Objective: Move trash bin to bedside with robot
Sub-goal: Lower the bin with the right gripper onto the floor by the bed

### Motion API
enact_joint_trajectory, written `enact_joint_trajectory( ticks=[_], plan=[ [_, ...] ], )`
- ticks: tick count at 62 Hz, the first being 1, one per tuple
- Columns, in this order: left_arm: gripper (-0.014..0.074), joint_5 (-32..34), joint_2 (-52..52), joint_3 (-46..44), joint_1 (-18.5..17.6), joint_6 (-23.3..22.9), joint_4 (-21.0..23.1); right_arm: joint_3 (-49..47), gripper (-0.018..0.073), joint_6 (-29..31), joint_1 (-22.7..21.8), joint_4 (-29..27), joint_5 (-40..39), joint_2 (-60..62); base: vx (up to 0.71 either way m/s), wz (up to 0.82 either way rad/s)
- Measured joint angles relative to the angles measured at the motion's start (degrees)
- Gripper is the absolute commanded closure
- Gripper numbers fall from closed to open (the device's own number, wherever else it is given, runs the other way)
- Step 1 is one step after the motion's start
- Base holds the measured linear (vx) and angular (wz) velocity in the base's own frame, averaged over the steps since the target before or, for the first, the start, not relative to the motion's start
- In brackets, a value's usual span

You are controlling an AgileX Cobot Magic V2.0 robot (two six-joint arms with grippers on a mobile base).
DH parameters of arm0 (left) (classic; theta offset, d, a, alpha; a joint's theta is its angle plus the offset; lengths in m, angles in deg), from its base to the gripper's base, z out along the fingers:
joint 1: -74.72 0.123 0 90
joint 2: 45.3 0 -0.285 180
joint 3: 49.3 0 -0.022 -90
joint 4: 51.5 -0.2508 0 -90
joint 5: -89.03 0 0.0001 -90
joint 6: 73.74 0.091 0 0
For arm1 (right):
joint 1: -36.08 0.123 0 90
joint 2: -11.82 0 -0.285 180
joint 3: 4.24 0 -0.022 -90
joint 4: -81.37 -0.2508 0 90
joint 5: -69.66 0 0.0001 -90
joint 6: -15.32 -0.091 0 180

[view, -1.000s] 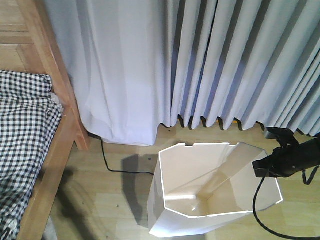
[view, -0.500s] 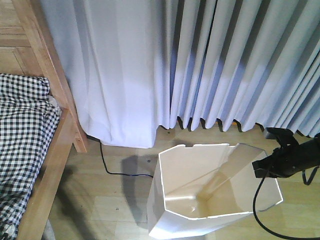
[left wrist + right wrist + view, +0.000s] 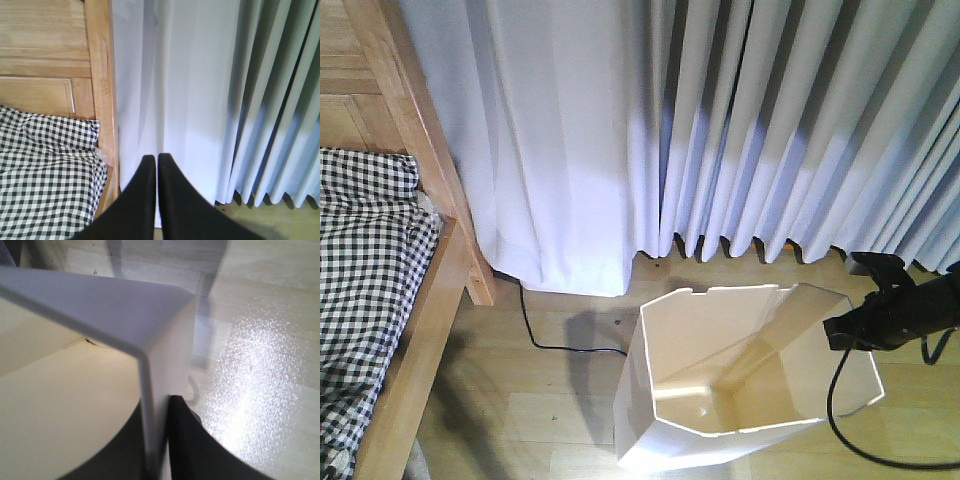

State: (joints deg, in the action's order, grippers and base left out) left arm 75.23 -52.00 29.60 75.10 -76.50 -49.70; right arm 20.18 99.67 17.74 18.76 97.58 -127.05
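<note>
The white trash bin (image 3: 700, 345) stands open-topped on the wooden floor, right of the bedside, a floor gap apart from it. My right gripper (image 3: 842, 330) is shut on the bin's right rim. In the right wrist view the thin bin wall (image 3: 100, 305) runs between the two black fingers (image 3: 192, 447) of the right gripper (image 3: 157, 398). The bedside shows as a slanted wooden post (image 3: 430, 170) with checked bedding (image 3: 370, 260). My left gripper (image 3: 157, 156) is shut on nothing, pointing at the curtain beside the bed frame (image 3: 100, 90).
A pale pleated curtain (image 3: 740, 130) hangs to the floor behind the bin. A black cable (image 3: 535, 335) lies on the floor between bed post and bin. Another cable (image 3: 840, 420) loops down from the right arm.
The bed frame and curtain have slid slightly left and down in the front view. The bin and the right gripper on it keep their place in the frame.
</note>
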Motion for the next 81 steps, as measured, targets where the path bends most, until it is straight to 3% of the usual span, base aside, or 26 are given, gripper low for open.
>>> enact_joint_trajectory(
  ticks=[34, 55, 68, 81],
  plan=[
    [0.0602, 0.0, 0.0, 0.0, 0.0, 0.0, 0.0, -21.5, 0.0565, -4.6, 0.2, -2.0, -6.1, -23.1, 0.0, 0.0],
    [0.0602, 0.0, 0.0, 0.0, 0.0, 0.0, 0.0, -35.0, 0.0565, -8.1, 6.6, -2.1, -5.3, -34.6, 0.0, 0.0],
    [0.0602, 0.0, 0.0, 0.0, 0.0, 0.0, 0.0, -42.4, 0.0565, -13.0, 7.0, -3.5, -3.7, -40.7, 0.0, 0.0],
    [0.0602, 0.0, 0.0, 0.0, 0.0, 0.0, 0.0, -47.9, 0.0565, -13.8, 8.4, -5.1, -7.2, -44.1, 0.0, 0.0]
  ],
)
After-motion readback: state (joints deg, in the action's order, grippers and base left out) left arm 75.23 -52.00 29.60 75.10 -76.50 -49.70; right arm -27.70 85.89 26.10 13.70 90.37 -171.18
